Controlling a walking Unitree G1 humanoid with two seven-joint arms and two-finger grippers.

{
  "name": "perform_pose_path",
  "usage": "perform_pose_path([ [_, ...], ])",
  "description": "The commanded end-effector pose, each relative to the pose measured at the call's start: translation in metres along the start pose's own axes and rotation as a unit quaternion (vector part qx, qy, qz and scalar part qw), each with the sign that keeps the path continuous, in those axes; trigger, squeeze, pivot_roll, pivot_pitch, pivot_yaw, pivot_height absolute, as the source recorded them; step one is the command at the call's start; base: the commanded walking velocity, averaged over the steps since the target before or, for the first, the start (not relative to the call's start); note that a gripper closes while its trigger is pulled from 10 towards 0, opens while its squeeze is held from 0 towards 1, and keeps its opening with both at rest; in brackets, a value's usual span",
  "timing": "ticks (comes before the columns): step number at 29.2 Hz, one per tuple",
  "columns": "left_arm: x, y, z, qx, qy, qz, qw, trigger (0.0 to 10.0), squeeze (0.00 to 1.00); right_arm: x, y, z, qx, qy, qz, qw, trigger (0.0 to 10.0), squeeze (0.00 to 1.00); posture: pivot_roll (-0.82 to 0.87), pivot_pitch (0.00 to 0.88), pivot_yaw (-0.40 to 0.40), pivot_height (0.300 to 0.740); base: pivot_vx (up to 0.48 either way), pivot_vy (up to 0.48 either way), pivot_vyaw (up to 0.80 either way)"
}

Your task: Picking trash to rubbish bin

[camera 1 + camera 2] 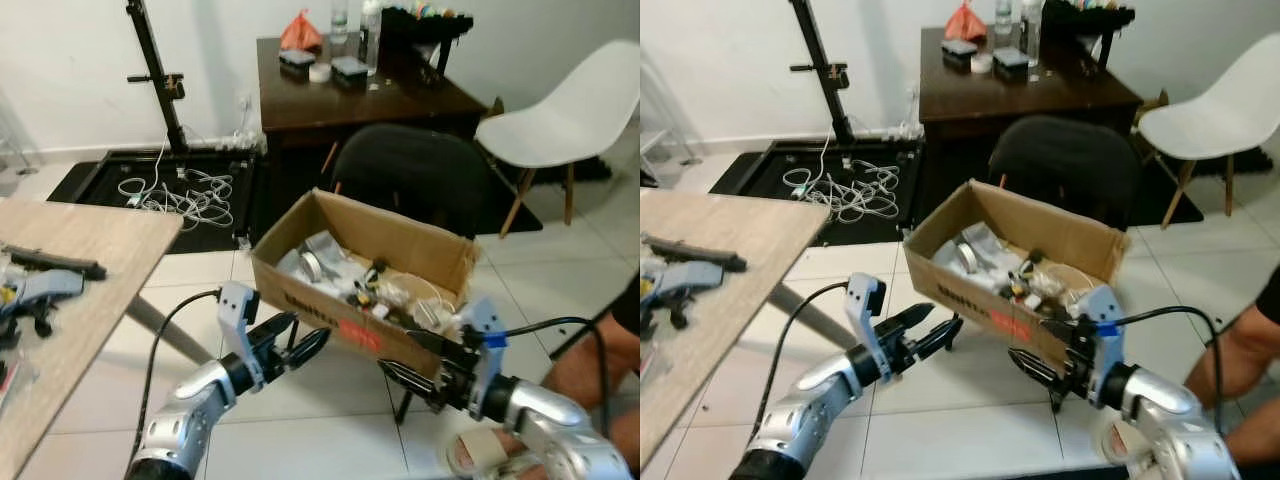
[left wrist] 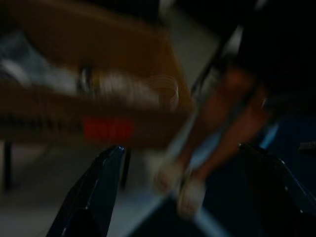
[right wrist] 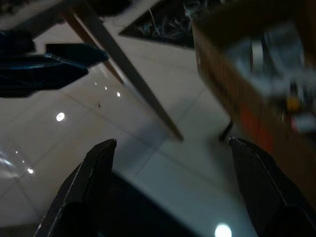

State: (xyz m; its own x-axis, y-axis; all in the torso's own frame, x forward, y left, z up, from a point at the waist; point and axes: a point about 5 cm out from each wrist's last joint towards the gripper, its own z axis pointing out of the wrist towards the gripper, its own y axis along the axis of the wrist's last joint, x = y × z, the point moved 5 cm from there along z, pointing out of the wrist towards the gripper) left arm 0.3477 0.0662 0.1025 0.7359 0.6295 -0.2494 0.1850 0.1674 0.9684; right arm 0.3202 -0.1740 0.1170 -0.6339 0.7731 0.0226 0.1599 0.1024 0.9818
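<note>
An open cardboard box [image 1: 322, 298] holds several pieces of trash [image 1: 322, 262]: plastic bags, a white roll, cables and small parts. It rests on a stand with thin black legs [image 1: 404, 404]. My left gripper [image 1: 306, 334] is open and empty, low in front of the box's near left wall. My right gripper [image 1: 400, 356] is also open and empty, just below the box's near right corner. In the left wrist view the open fingers [image 2: 96, 192] frame the blurred box side [image 2: 98, 131]. The right wrist view has its fingers [image 3: 86, 182] over the floor tiles, with the box [image 3: 237, 84] to one side.
A wooden table [image 1: 95, 245] with tools stands at the left. A person's leg and sandalled foot [image 1: 575, 375] are close by my right arm. Behind the box are a black chair [image 1: 410, 165], a dark desk [image 1: 375, 100], a white chair [image 1: 565, 115] and loose cables [image 1: 185, 192].
</note>
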Motion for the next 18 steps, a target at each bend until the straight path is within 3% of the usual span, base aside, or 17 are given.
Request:
perform_pose_path([
  [1, 0.010, -0.020, -0.009, 0.046, 0.024, 0.033, 0.998, 10.0, 0.00, -0.004, -0.018, 0.003, 0.016, -0.023, 0.010, 1.000, 10.0, 0.00, -0.20, 0.163, 0.081, 0.740, 0.000, 0.000, 0.00],
  [2, 0.023, -0.049, -0.023, 0.104, 0.055, 0.052, 0.992, 10.0, 0.00, -0.009, -0.042, 0.006, 0.042, -0.052, 0.027, 0.997, 10.0, 0.00, -0.20, 0.163, 0.081, 0.740, 0.000, 0.000, 0.00],
  [4, 0.026, -0.057, -0.028, 0.121, 0.065, 0.056, 0.989, 10.0, 0.00, -0.010, -0.049, 0.006, 0.050, -0.060, 0.033, 0.996, 10.0, 0.00, -0.20, 0.163, 0.081, 0.740, 0.000, 0.000, 0.00],
  [5, 0.033, -0.072, -0.038, 0.151, 0.086, 0.058, 0.983, 10.0, 0.00, -0.015, -0.067, 0.005, 0.073, -0.086, 0.044, 0.993, 10.0, 0.00, -0.19, 0.162, 0.081, 0.740, 0.000, 0.000, 0.00],
  [6, 0.033, -0.072, -0.038, 0.151, 0.086, 0.058, 0.983, 10.0, 0.00, -0.015, -0.067, 0.005, 0.073, -0.086, 0.044, 0.993, 10.0, 0.00, -0.19, 0.162, 0.081, 0.740, 0.000, 0.000, 0.00],
  [8, 0.042, -0.096, -0.057, 0.203, 0.116, 0.067, 0.970, 10.0, 0.00, -0.025, -0.093, -0.002, 0.103, -0.133, 0.067, 0.983, 10.0, 0.00, -0.19, 0.163, 0.082, 0.740, 0.000, 0.000, 0.00],
  [9, 0.042, -0.096, -0.057, 0.203, 0.116, 0.067, 0.970, 10.0, 0.00, -0.025, -0.093, -0.002, 0.103, -0.133, 0.067, 0.983, 10.0, 0.00, -0.19, 0.163, 0.082, 0.740, 0.000, 0.000, 0.00],
  [11, 0.048, -0.124, -0.082, 0.264, 0.146, 0.076, 0.950, 10.0, 0.00, -0.035, -0.125, -0.016, 0.141, -0.194, 0.101, 0.966, 10.0, 0.00, -0.19, 0.161, 0.081, 0.740, 0.000, 0.000, 0.00],
  [12, 0.048, -0.124, -0.082, 0.264, 0.146, 0.076, 0.950, 10.0, 0.00, -0.035, -0.125, -0.016, 0.141, -0.194, 0.101, 0.966, 10.0, 0.00, -0.19, 0.161, 0.081, 0.740, 0.000, 0.000, 0.00],
  [14, 0.053, -0.148, -0.107, 0.314, 0.179, 0.078, 0.929, 10.0, 0.00, -0.039, -0.154, -0.033, 0.179, -0.242, 0.128, 0.945, 10.0, 0.00, -0.19, 0.161, 0.081, 0.740, 0.000, 0.000, 0.00],
  [15, 0.053, -0.148, -0.107, 0.314, 0.179, 0.078, 0.929, 10.0, 0.00, -0.039, -0.154, -0.033, 0.179, -0.242, 0.128, 0.945, 10.0, 0.00, -0.19, 0.161, 0.081, 0.740, 0.000, 0.000, 0.00],
  [16, 0.055, -0.159, -0.120, 0.338, 0.197, 0.080, 0.917, 10.0, 0.00, -0.038, -0.169, -0.042, 0.200, -0.262, 0.138, 0.934, 10.0, 0.00, -0.19, 0.161, 0.081, 0.740, 0.000, 0.000, 0.00],
  [18, 0.055, -0.176, -0.145, 0.361, 0.240, 0.045, 0.900, 10.0, 0.00, -0.032, -0.198, -0.063, 0.248, -0.293, 0.153, 0.911, 10.0, 0.00, -0.18, 0.160, 0.078, 0.740, 0.000, 0.000, 0.00],
])
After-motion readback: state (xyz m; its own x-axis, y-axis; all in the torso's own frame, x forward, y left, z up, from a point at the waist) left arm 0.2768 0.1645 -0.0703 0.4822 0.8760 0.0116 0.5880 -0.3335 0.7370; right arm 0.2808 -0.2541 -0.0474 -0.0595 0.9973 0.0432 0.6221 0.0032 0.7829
